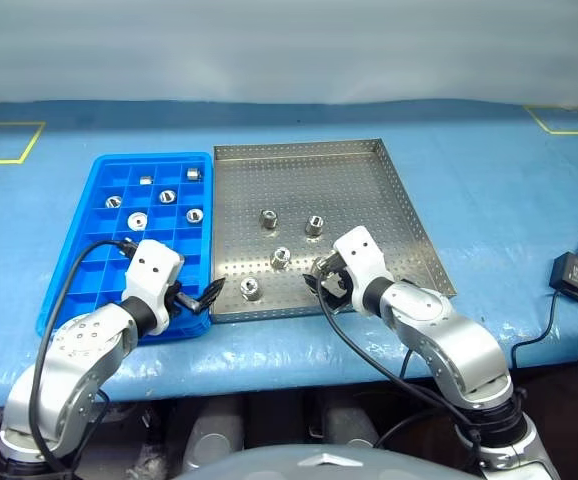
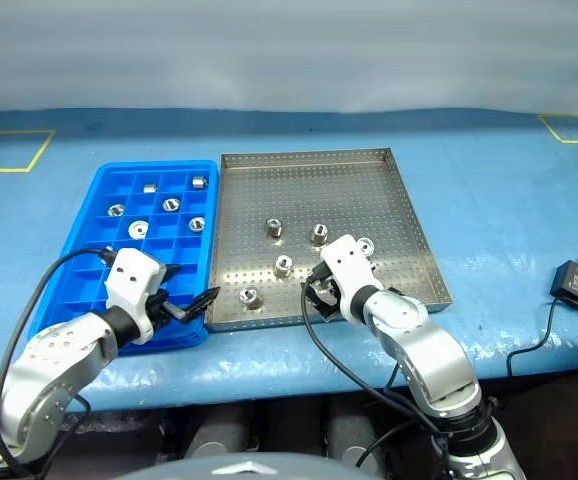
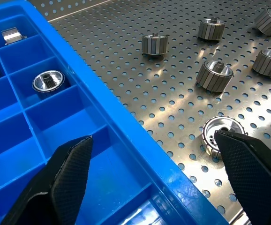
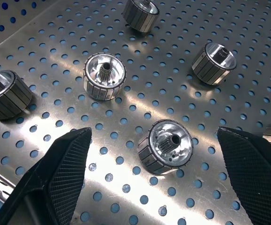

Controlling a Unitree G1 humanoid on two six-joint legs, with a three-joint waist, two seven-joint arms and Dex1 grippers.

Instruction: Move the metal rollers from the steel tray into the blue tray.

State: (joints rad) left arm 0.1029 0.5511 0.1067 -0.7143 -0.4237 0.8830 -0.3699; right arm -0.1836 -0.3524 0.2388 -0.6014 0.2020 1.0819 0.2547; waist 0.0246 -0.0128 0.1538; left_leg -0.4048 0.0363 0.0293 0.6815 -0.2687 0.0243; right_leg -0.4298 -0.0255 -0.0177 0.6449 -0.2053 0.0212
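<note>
Silver ridged metal rollers (image 4: 164, 147) loose on grey perforated steel tray (image 1: 369, 160); both grippers' fingers wide, empty. Risk: off-centre pinch sends roller rolling.

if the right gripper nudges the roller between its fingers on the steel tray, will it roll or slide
Probably slide: the roller stands on its flat end on the steel tray, so rolling looks unlikely unless it tips. Its polished metal likely makes it slippery and heavy for its size. The open right gripper should close squarely.
</note>
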